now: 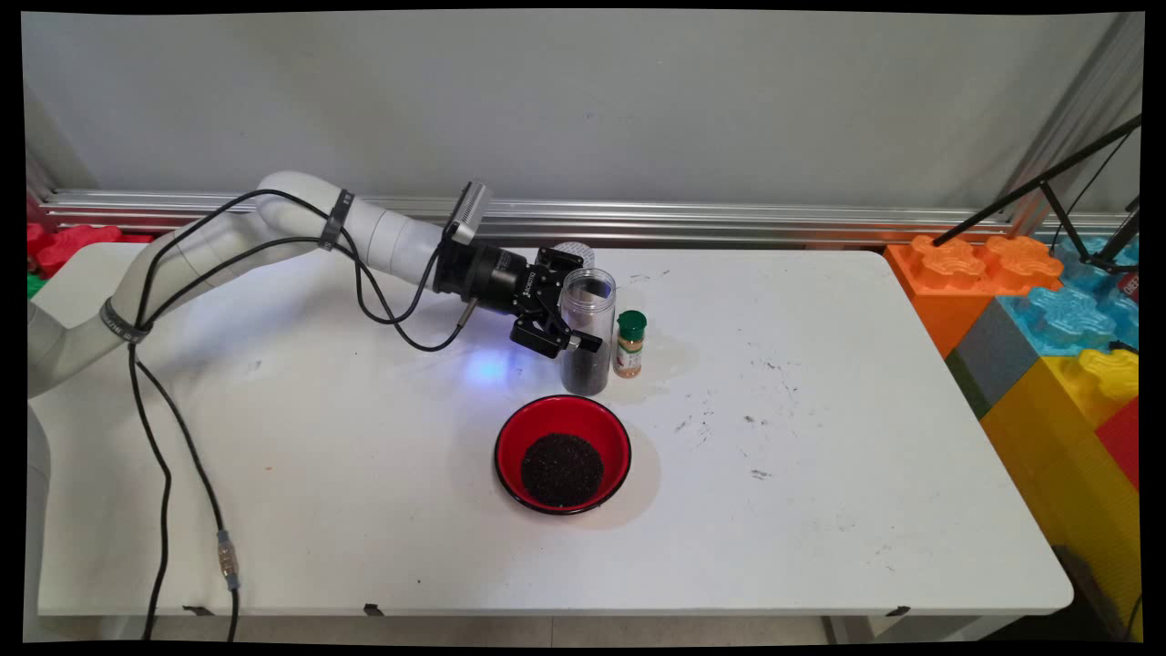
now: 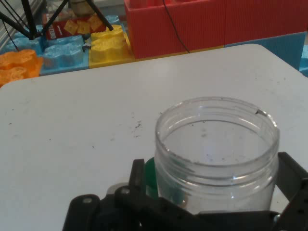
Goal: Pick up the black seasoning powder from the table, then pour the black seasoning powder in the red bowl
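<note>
My gripper (image 1: 583, 305) is shut on a clear, lidless plastic jar (image 1: 588, 319) that stands upright near the middle of the white table (image 1: 820, 437). Dark grain fills the jar's lower part. In the hand view the jar (image 2: 216, 144) fills the space between the fingers (image 2: 137, 178), its open mouth towards the camera. A small spice bottle with a green cap (image 1: 629, 343) stands right beside the jar; its cap (image 2: 150, 174) peeks out behind the left finger. A red bowl (image 1: 510, 433) with a heap of dark grain (image 1: 562, 469) sits just in front of the jar.
A pale round thing (image 1: 576, 252), perhaps a lid, lies behind the gripper. Large orange, blue and yellow toy blocks (image 1: 1066, 328) line the table's right side, with black tripod legs (image 1: 1038, 187) above them. A metal rail (image 1: 729, 219) runs along the back. Black cables (image 1: 164, 474) hang at the left.
</note>
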